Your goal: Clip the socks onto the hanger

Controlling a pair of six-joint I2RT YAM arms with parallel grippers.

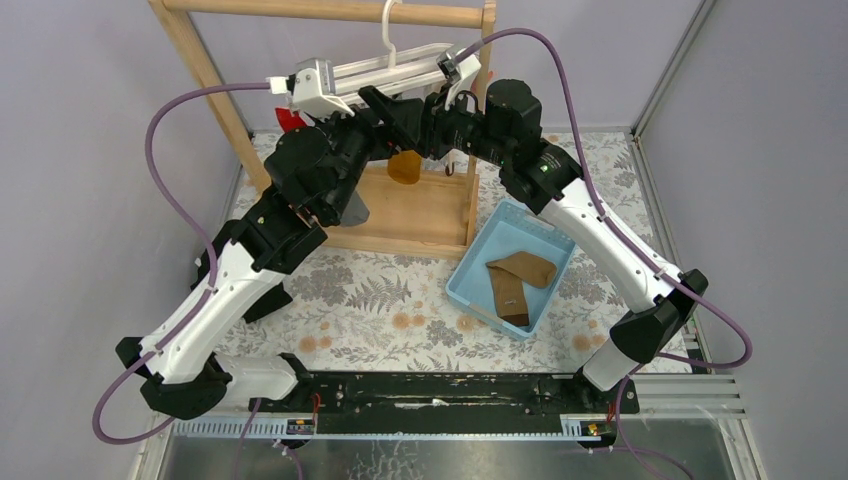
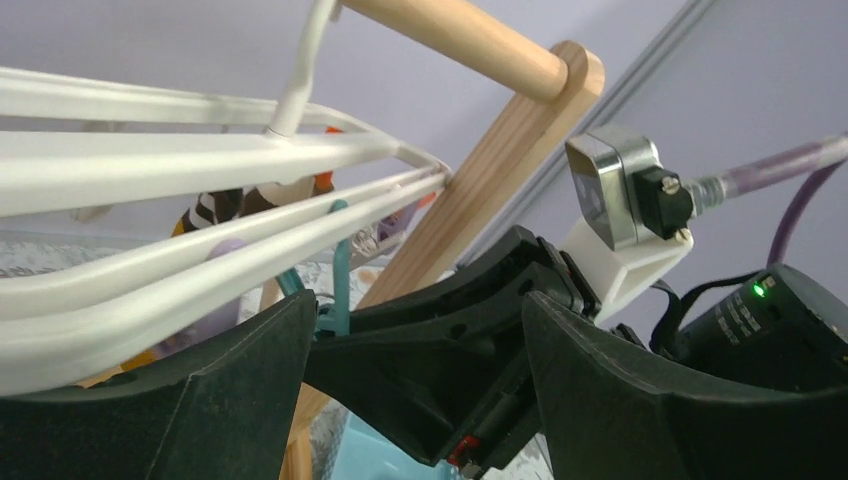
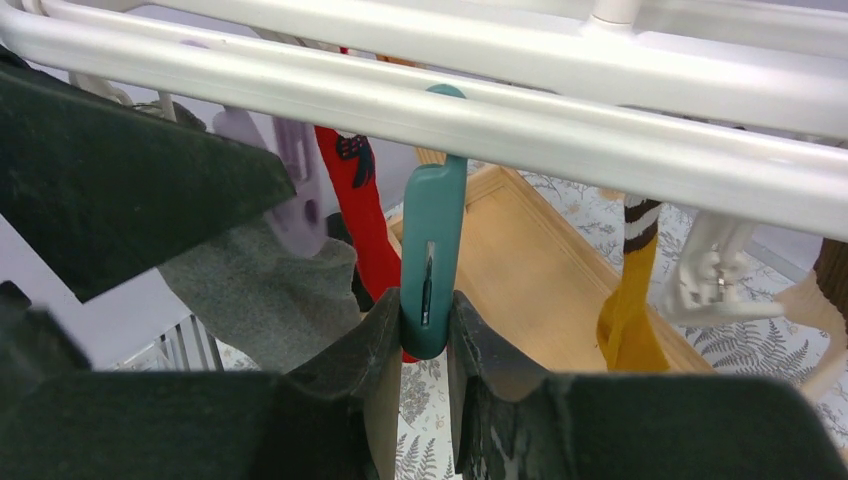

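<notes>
**Layout.** The wooden rail stand [image 1: 210,70] carries the hanger [image 1: 390,72], whose white bars run just above both sets of jaws.

**Jaw state.**
- The right gripper [image 3: 428,330] is pressed together on the lower end of a teal clip [image 3: 432,240] that hangs upright from a bar. Whether the clip's mouth is forced open cannot be told.
- The left gripper [image 2: 415,305] is spread and pinches nothing. It faces the right gripper from close by.

**Task item.**
- No brown sock is at either set of jaws. Both lie in the blue tray [image 1: 474,245], well below the jaws on the right arm's side.
- The darker brown sock [image 1: 510,298] has its long axis along the tray.
- The lighter tan sock [image 1: 527,267] lies across its far end, touching it.
- The right arm is nearer, but it is occupied. The left arm is free and would probably have to reach across.

**Markings.** A small label beside the green lamp on the right arm is too small to read. No other writing shows.
</notes>
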